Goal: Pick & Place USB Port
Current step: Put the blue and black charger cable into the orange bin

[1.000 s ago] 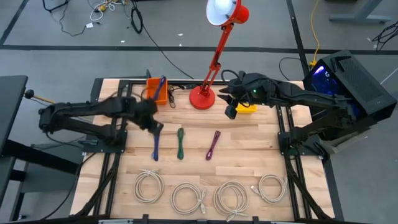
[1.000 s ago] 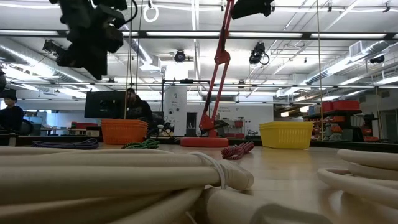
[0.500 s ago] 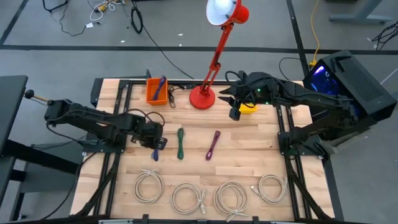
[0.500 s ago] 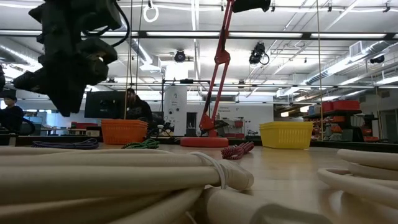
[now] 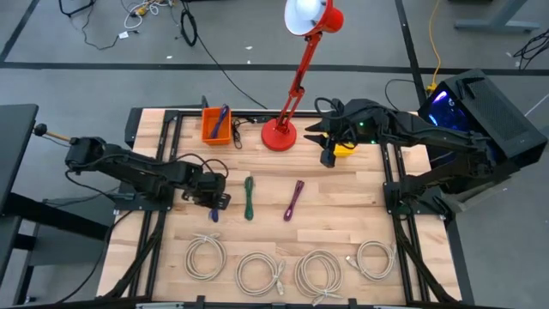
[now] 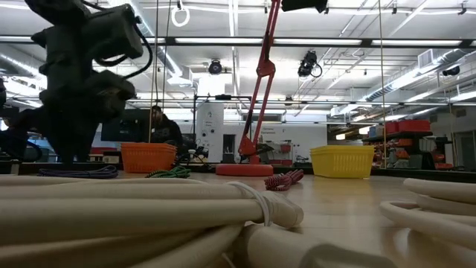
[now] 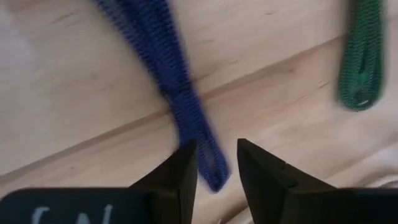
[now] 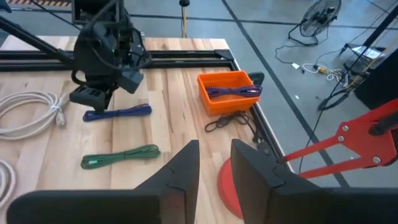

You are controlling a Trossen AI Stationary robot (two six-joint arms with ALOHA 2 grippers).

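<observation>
A blue cable bundle (image 5: 214, 211) lies flat on the wooden table, left of a green bundle (image 5: 249, 198) and a purple one (image 5: 293, 199). My left gripper (image 7: 216, 144) points down over the blue bundle's near end, open, one finger on either side of it; the right wrist view shows it low above that bundle (image 8: 118, 112). My right gripper (image 5: 327, 157) hangs high over the far right of the table beside the yellow basket (image 5: 343, 150), open with nothing between its fingers (image 8: 214, 168). My left gripper comes from above with its fingers on the two sides of the blue bundle's near end (image 7: 208, 163), across its length. The bundle lies flat on the table. Whether the fingers (image 7: 186, 165) touch it I cannot tell.
An orange basket (image 5: 215, 125) at the far left holds another blue bundle. A red desk lamp (image 5: 279, 135) stands at the far middle. Several white coiled cables (image 5: 257, 273) lie along the near edge. A loose dark cord (image 8: 227, 121) lies beside the orange basket.
My left gripper has come down from well above the table and toward the near edge, turning at the wrist, and now stands low over the blue bundle's near end. The bundles have not moved.
</observation>
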